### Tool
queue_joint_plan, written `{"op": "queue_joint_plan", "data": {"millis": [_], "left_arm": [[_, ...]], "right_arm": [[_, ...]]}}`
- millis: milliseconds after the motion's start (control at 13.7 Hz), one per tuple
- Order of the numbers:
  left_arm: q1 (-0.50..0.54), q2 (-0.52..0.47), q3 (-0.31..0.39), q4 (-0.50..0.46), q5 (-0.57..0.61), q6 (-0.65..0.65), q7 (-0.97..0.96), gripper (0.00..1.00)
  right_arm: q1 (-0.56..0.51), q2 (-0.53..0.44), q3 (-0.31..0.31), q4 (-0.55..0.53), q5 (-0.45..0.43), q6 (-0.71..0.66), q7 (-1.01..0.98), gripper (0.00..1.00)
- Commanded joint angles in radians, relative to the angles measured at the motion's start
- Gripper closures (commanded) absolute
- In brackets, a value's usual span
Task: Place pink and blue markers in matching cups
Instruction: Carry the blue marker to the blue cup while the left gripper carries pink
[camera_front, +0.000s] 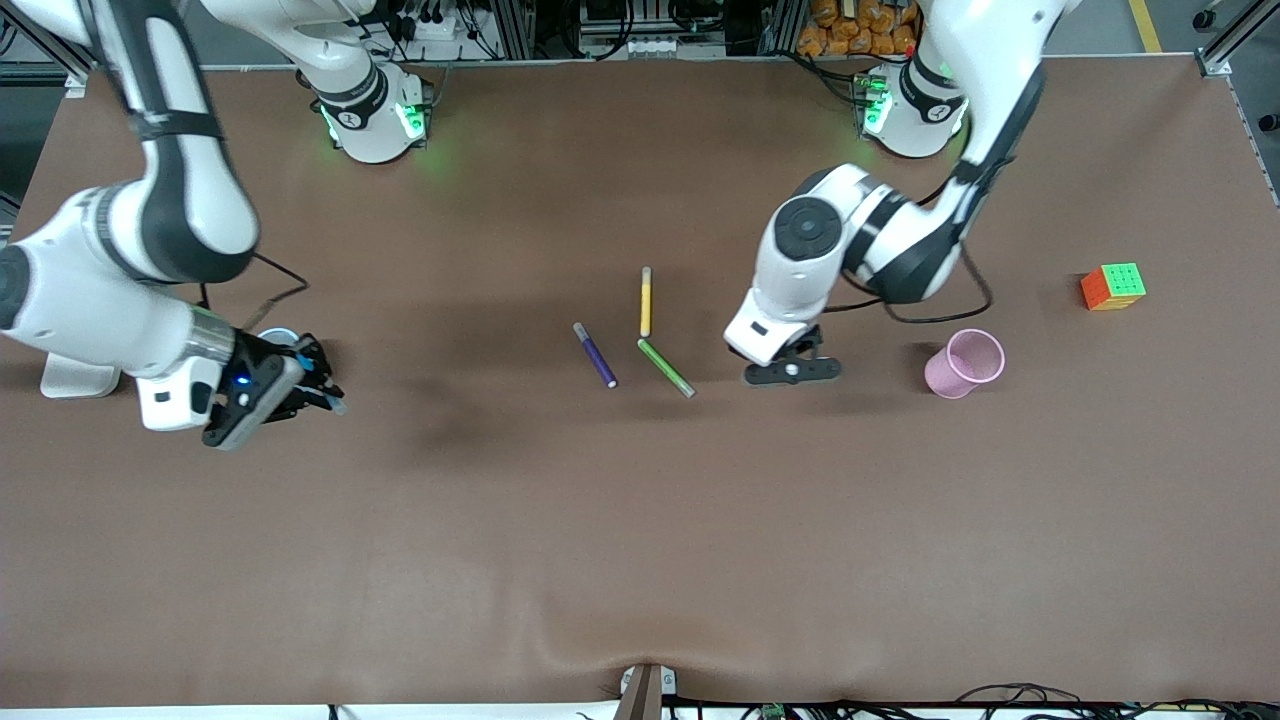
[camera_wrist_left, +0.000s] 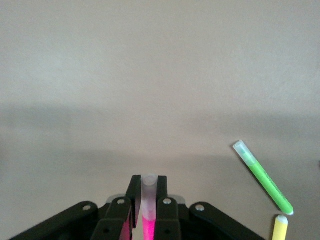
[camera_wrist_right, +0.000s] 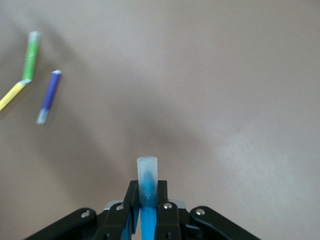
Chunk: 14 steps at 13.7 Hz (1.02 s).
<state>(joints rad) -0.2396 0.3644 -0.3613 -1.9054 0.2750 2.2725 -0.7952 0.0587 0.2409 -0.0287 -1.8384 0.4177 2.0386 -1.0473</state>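
Observation:
My left gripper (camera_front: 793, 371) is shut on the pink marker (camera_wrist_left: 148, 220), low over the table between the green marker and the light pink cup (camera_front: 963, 363). In the left wrist view the marker's pale tip stands out between the fingers of the left gripper (camera_wrist_left: 149, 181). The front view hides the pink marker. My right gripper (camera_front: 322, 392) is shut on the blue marker (camera_wrist_right: 147, 175), whose greyish tip sticks out past the fingers of the right gripper (camera_wrist_right: 147, 189). It hangs beside the light blue cup (camera_front: 276, 336), of which only the rim shows past the right hand.
A dark purple marker (camera_front: 595, 355), a yellow marker (camera_front: 646, 301) and a green marker (camera_front: 666, 368) lie near the table's middle. A colourful cube (camera_front: 1113, 286) sits toward the left arm's end, farther from the camera than the pink cup.

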Motion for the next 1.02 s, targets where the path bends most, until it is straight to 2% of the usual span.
{"op": "queue_joint_plan", "data": {"millis": [0,146,291,655,947], "left_arm": [[0.103,-0.12,-0.008,-0.043,0.023,-0.019,0.176,1.0],[0.186,-0.192,-0.011,-0.052,0.023,-0.018,0.351,1.0],[0.238,-0.252,-0.013,-0.081,0.023,-0.011,0.457,1.0],[0.31,-0.329,-0.013,-0.178,0.016,0.036,0.545,1.0],[0.426,-0.374,-0.013,-0.302,0.016,0.231,0.729,1.0]], "right_arm": [[-0.088,-0.02,0.016,-0.013,0.122,-0.084,-0.282,1.0],[-0.153,-0.018,0.013,-0.015,0.189,-0.188,-0.492,1.0],[-0.229,-0.006,0.013,-0.021,0.216,-0.265,-0.661,1.0],[-0.342,0.113,0.013,-0.021,0.311,-0.363,-1.096,1.0],[-0.379,0.132,0.01,-0.038,0.308,-0.429,-1.132,1.0]]}}
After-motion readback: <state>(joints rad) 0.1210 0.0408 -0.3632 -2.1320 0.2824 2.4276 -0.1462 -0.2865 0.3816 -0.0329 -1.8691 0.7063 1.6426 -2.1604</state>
